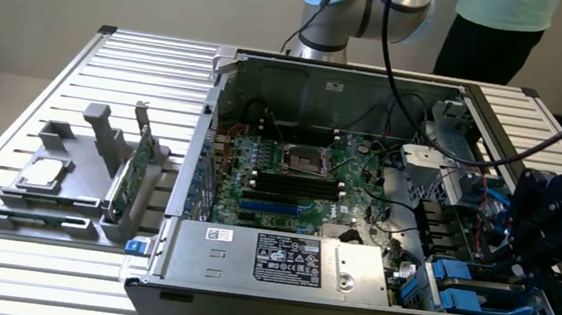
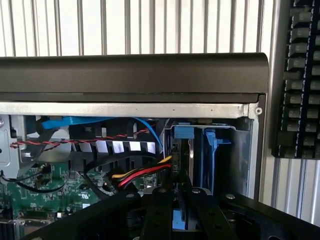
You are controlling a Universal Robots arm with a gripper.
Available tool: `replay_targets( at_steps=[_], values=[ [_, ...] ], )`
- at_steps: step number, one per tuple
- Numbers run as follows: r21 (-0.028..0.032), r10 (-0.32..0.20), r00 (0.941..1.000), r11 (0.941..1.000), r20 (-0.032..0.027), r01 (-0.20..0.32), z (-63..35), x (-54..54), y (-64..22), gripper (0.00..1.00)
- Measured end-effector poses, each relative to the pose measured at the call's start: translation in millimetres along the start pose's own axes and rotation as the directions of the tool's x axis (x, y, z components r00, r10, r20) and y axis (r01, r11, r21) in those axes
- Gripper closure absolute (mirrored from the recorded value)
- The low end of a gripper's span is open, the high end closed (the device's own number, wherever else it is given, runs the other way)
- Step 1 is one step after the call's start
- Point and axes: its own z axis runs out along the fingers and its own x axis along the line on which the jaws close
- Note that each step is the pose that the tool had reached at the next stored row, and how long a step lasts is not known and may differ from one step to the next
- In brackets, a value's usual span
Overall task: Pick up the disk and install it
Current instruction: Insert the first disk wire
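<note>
The disk (image 2: 183, 150) stands on edge in the drive bay at the corner of the open computer case, its bright blue carrier rails at its top and side. In the wrist view my gripper (image 2: 179, 196) sits right at it, the two black fingers (image 2: 159, 210) close together with a strip of blue rail between them. In the exterior view the dark gripper (image 1: 533, 266) hangs over the blue rails of the disk (image 1: 476, 296) at the case's front corner, on the exterior view's right.
The power supply (image 1: 270, 258) lies beside the bay, with the motherboard (image 1: 290, 174) behind it. Red and yellow cables (image 2: 142, 172) run close to the disk. A grey fixture (image 1: 57, 197) with a chip and a green card stands on the slatted table. A person (image 1: 493, 31) stands at the back.
</note>
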Motion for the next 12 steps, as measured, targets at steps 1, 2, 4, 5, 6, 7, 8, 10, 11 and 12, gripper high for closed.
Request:
replay_targets(
  at_steps=[1, 2, 4, 5, 6, 7, 8, 10, 11, 12],
  values=[
    [-0.0005, 0.000, 1.0000, 1.0000, 0.0020, 0.000, 0.2, 0.5, -0.2, 0.83],
    [-0.0009, 0.000, 1.0000, 1.0000, 0.0048, 0.000, 0.4, 1.0, -0.2, 0.83],
    [-0.0015, 0.000, 0.9999, 1.0000, 0.0117, 0.000, 0.8, 1.9, -0.2, 0.83],
    [-0.0017, 0.000, 0.9999, 1.0000, 0.0150, 0.000, 1.0, 2.3, -0.3, 0.83],
    [-0.0021, 0.000, 0.9998, 1.0000, 0.0179, 0.000, 1.1, 2.7, -0.3, 0.83],
    [-0.0025, 0.001, 0.9998, 1.0000, 0.0206, 0.000, 1.3, 3.0, -0.3, 0.83],
    [-0.0029, 0.001, 0.9997, 1.0000, 0.0228, -0.001, 1.4, 3.3, -0.4, 0.83],
    [-0.0034, 0.001, 0.9996, 1.0000, 0.0268, -0.001, 1.6, 3.8, -0.4, 0.83],
    [-0.0036, 0.001, 0.9996, 1.0000, 0.0287, -0.001, 1.7, 4.0, -0.4, 0.83],
    [-0.0040, 0.001, 0.9995, 1.0000, 0.0308, -0.001, 1.8, 4.2, -0.4, 0.83]
  ],
)
